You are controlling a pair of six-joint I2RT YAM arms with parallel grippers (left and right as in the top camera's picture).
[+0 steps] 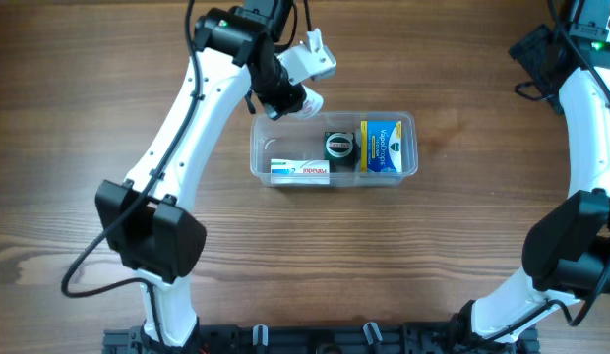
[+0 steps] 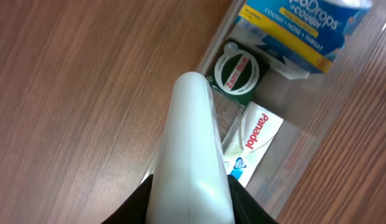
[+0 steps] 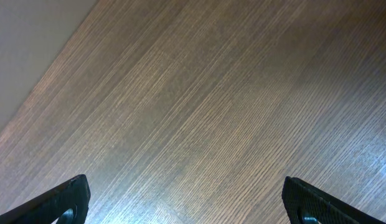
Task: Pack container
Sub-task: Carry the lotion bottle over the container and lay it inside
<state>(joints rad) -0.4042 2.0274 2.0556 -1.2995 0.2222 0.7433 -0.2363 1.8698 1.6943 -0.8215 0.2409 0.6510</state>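
Your left gripper [image 2: 193, 200] is clamped on one white, smooth, elongated plastic item [image 2: 192, 137] at the far-left corner of the one clear rectangular plastic container [image 1: 285, 143]. The container sits mid-table and holds three items: one blue-and-yellow box [image 1: 382, 146], one square green box [image 1: 338, 147] and one white-and-red carton [image 1: 300, 171]. Your right gripper [image 3: 187, 202] is spread wide, with nothing between its fingers.

Brown wooden table [image 1: 79, 79] (fine-grained)

The container [image 1: 275, 147] holds a Panadol box [image 1: 300, 171] left, a green box centre, a VapoDrops box [image 1: 382, 146] right.
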